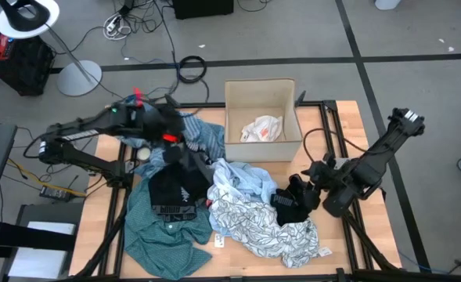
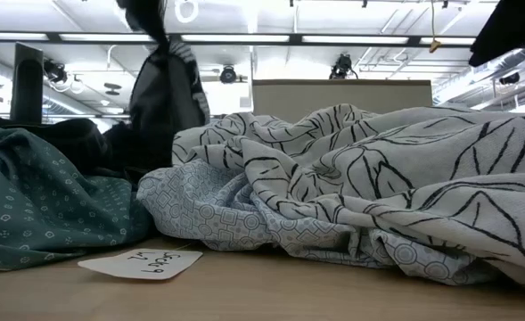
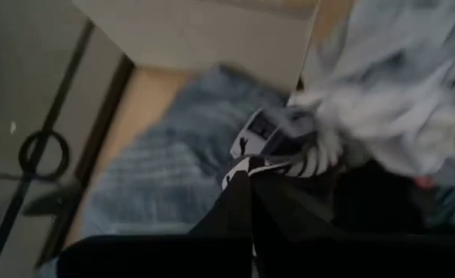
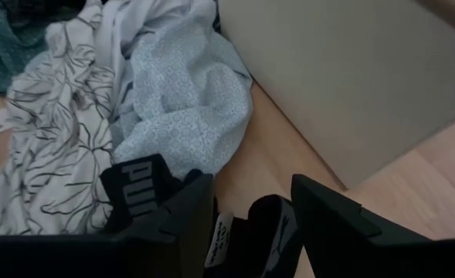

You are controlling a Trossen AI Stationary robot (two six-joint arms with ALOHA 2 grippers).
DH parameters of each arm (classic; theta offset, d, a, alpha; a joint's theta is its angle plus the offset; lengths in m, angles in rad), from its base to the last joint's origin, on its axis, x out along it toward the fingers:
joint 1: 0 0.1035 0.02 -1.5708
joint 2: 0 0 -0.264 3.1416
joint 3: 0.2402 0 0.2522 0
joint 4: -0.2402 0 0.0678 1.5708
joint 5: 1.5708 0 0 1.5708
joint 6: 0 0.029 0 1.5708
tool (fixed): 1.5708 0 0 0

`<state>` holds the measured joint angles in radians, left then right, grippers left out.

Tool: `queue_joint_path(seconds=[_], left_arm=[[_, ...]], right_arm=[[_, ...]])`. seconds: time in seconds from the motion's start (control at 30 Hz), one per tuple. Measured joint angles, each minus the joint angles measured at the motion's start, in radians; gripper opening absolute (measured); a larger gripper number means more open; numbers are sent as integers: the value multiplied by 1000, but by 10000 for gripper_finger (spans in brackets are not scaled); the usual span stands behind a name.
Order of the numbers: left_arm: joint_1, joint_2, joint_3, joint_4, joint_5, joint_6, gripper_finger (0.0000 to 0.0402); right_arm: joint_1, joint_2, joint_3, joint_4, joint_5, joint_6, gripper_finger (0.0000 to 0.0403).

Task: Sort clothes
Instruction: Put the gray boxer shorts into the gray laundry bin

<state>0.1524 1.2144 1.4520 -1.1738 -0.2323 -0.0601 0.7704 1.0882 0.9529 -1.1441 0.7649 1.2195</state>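
Note:
My left gripper (image 1: 170, 135) is above the table's far left part, shut on a black garment (image 1: 174, 192) that hangs down from it in the low view (image 2: 159, 98). Under it lies the blue striped cloth (image 1: 204, 135). The teal shirt (image 1: 161, 231), the pale blue shirt (image 1: 244, 180) and the white-grey patterned cloth (image 1: 265, 227) lie heaped on the near half of the table. A white and red piece (image 1: 261, 129) lies in the cardboard box (image 1: 238, 94). My right gripper (image 4: 250, 197) is open, its fingers standing over a small black piece with white lettering (image 4: 138, 185) at the right (image 1: 291, 205). My left gripper holds the black garment by its upper end (image 2: 148, 27) from above. The place of contact is hidden by the cloth itself in the left wrist view (image 3: 289, 208). The garment hangs slack below the fingers, and its lower part (image 1: 175, 204) lies on the heap.
The open cardboard box stands at the table's far middle. A paper tag (image 2: 142, 263) lies on the bare wood near the front edge. Bare tabletop (image 1: 347, 235) shows near the right edge. A lamp stand and cables lie on the floor beyond the table.

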Motion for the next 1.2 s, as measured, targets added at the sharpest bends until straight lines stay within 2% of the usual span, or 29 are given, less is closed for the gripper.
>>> queue_joint_path(seconds=[0.13, 0.3, 0.43, 0.6, 0.87, 1.1, 1.2], left_arm=[[0, 3, 103, 3, -5, 0, 0], [0, 3, 182, 48, -5, -2, 0], [2, 3, 216, 163, -5, 8, 0], [33, 39, 306, 261, -2, 55, 0], [103, 220, 534, 495, 15, 124, 0], [167, 463, 795, 628, 121, 138, 0], [189, 556, 905, 619, 192, 139, 0]], right_arm=[[0, 35, -2, 7, 8, 9, 172], [15, 42, -84, 119, 13, 14, 161], [30, 37, -163, 193, 12, 54, 156], [35, 37, -196, 194, 6, 116, 155], [35, 36, -187, 198, 1, 107, 151], [35, 36, -187, 202, 1, 106, 150], [35, 36, -187, 202, 1, 101, 149]])
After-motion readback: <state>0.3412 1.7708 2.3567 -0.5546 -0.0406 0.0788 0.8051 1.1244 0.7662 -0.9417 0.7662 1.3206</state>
